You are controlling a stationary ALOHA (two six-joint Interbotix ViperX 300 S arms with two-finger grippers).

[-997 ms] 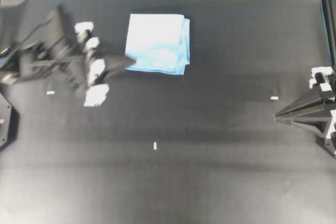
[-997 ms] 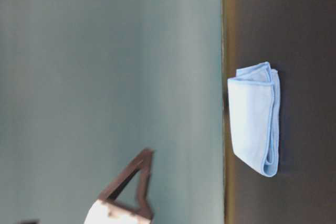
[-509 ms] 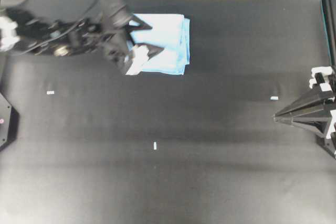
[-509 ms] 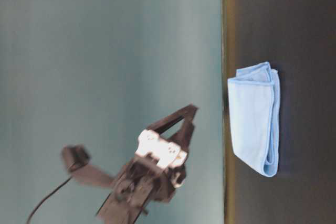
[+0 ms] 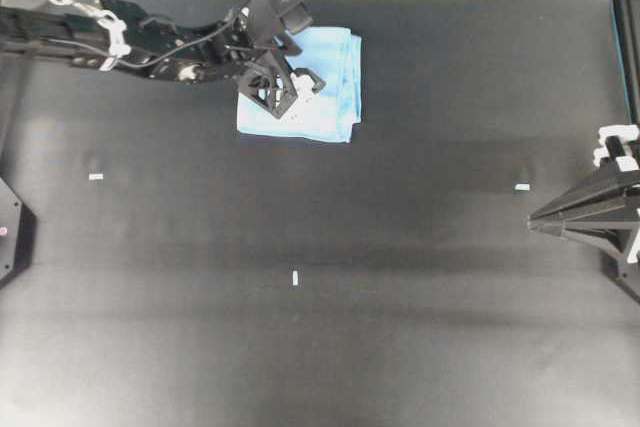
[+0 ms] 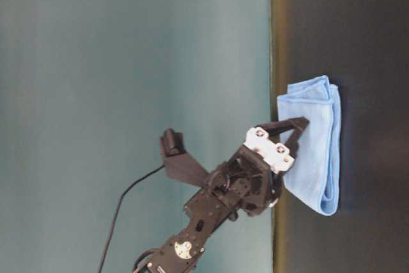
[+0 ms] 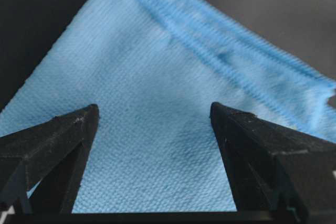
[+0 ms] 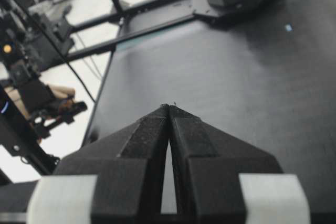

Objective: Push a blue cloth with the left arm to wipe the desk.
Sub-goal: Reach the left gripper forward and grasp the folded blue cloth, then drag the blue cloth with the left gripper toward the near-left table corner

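Now the left claw [image 5: 290, 87], prongs spread wide, sits over the blue cloth [image 5: 318, 97] at the desk's [image 5: 400, 297] twelve o'clock edge; wiping looks barely begun, the whole push remains

The left arm [image 5: 130, 37] stretches from the far left corner toward the middle of the far side, nearly straight and low. Its tool [image 5: 300, 75] points right and slightly down, the two black fingers [image 7: 58, 145] spread wide apart with nothing between them. The right arm sits folded at the right edge. Its tool [image 5: 535, 219] points left, fingers [image 8: 152, 140] pressed together tip to tip.
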